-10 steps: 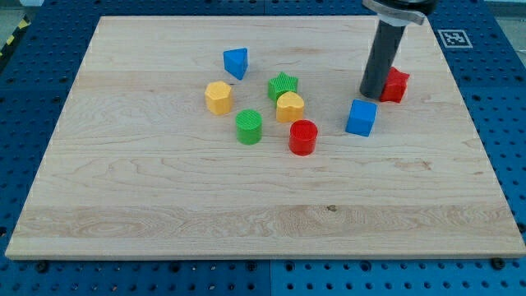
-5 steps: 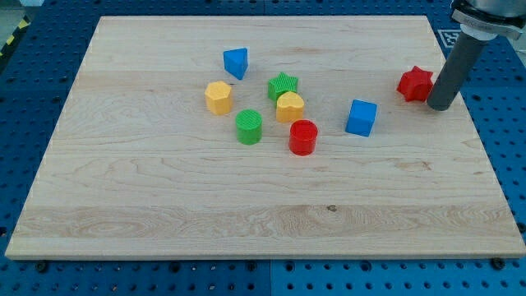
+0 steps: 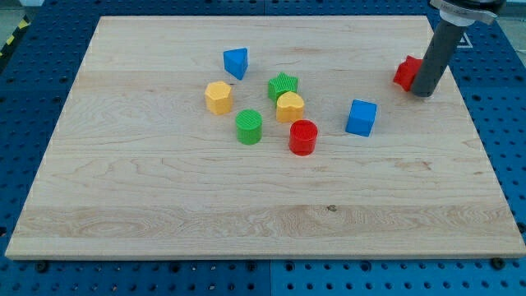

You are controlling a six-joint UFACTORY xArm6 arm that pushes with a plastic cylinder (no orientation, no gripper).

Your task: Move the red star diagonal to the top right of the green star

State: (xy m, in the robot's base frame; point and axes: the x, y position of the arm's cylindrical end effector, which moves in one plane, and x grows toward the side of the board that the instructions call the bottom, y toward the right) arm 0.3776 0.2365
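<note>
The red star lies near the board's right edge in the upper part of the view, partly hidden behind the rod. My tip rests on the board just right of and below the red star, touching or nearly touching it. The green star lies far to the left of it, near the board's middle, with a yellow block pressed against its lower right side.
A blue cube sits below and left of my tip. A red cylinder, a green cylinder, a yellow hexagonal block and a blue triangular block cluster around the green star. The wooden board ends just right of my tip.
My tip swung from the red star's left round to its right, then moved up and left against it. The red star shifted right, then slightly up and left.
</note>
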